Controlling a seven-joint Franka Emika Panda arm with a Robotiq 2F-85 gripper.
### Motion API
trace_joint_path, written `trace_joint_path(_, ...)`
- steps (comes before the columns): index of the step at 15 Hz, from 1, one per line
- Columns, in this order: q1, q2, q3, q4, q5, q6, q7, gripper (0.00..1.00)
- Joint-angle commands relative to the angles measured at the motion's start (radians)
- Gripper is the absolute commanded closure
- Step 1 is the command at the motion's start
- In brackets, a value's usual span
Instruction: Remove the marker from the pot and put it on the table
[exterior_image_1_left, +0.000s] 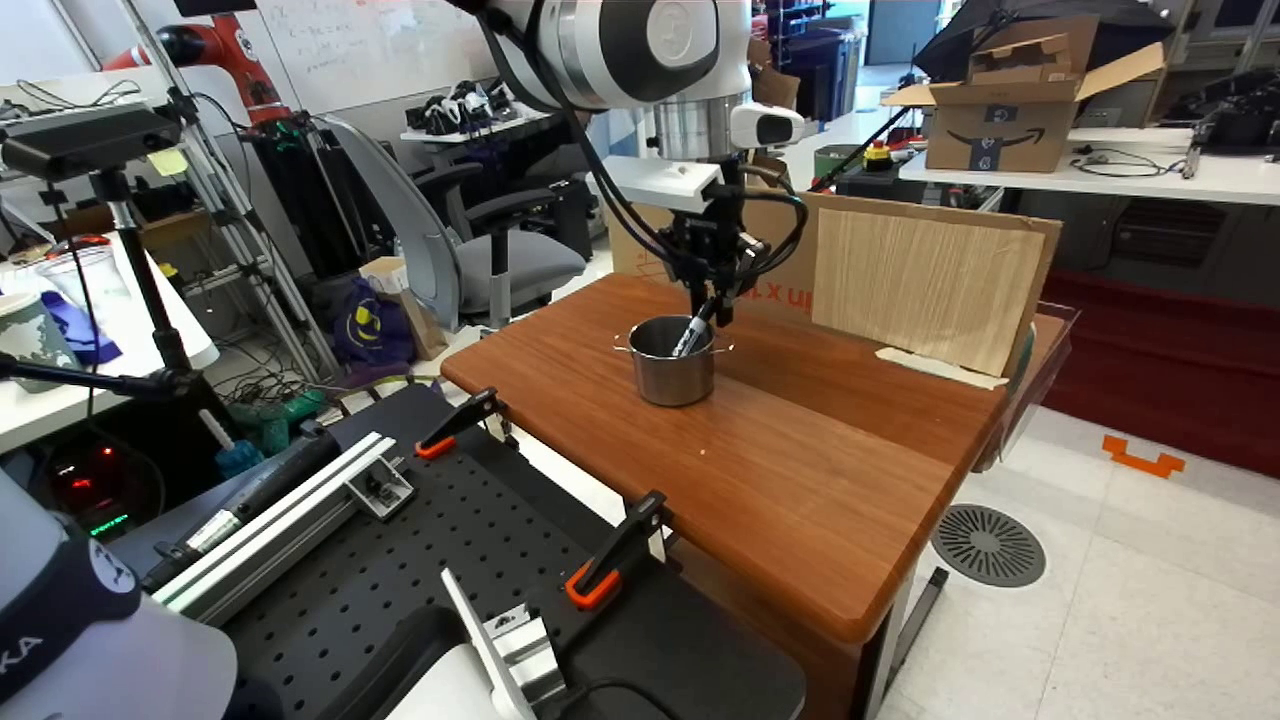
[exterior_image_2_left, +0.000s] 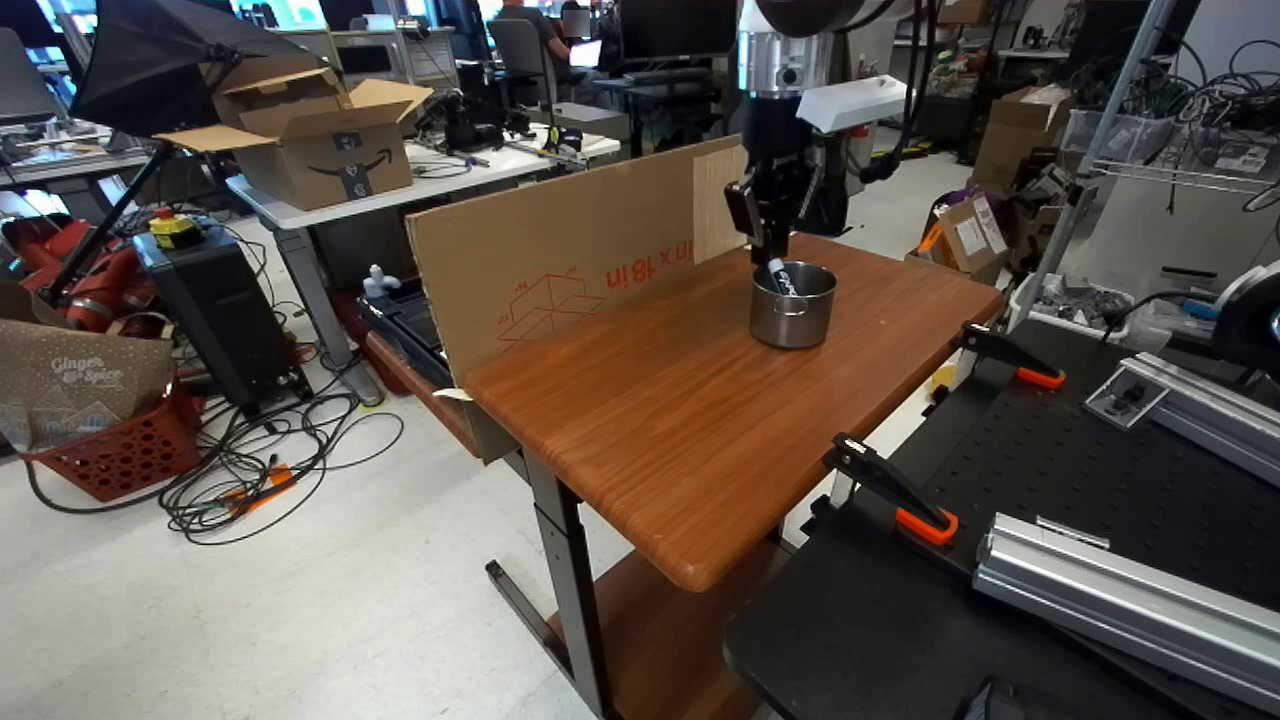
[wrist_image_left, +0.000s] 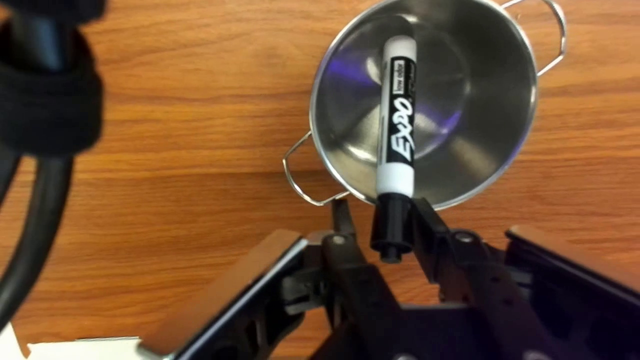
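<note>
Gripper (wrist_image_left: 382, 212) stands parted at the capped end of a marker (wrist_image_left: 396, 125) leaning in a pot (wrist_image_left: 500, 100)

Nearest the lens in the wrist view are the gripper's black fingers (wrist_image_left: 343, 218), reaching up from between 5 and 6 o'clock. They stand a little apart, wider than the marker is thick. The black cap (wrist_image_left: 392, 222) lies between them, with a gap visible on its 9 o'clock side; whether the finger on its 3 o'clock side touches it, I cannot tell. A dark, blurred cable (wrist_image_left: 42, 225) runs down near 9 o'clock.

The marker is tilted: its white end sits inside the pot toward 11 o'clock, and its capped end sticks out over the rim between 6 and 7. The pot is round grey metal, its wire handles (wrist_image_left: 563, 32) at 2 and 8 o'clock.

In both exterior views the pot stands upright on the brown wooden table (exterior_image_1_left: 800, 480), with the gripper just above its rim. In an exterior view a cardboard panel (exterior_image_2_left: 560, 250) rises along the table edge, between 9 and 10 o'clock from the pot. In an exterior view a black perforated bench (exterior_image_1_left: 480, 520) lies between 7 and 8 o'clock.
</note>
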Motion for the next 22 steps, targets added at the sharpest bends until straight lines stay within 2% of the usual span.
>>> trace_joint_path(1,-0.011,0.010,0.012,0.013,0.039,0.005,-0.026,0.96)
trace_joint_path(2,-0.010,0.009,0.012,0.013,0.041,0.005,-0.024,1.00)
trace_joint_path(4,-0.010,0.005,0.015,0.010,0.049,0.005,-0.028,0.95)
trace_joint_path(11,-0.012,-0.066,0.027,-0.012,0.092,-0.014,-0.028,0.95)
trace_joint_path(17,-0.020,-0.219,0.002,-0.067,0.094,-0.027,-0.021,0.95)
trace_joint_path(22,-0.066,-0.340,-0.046,-0.150,0.114,-0.049,-0.061,0.95)
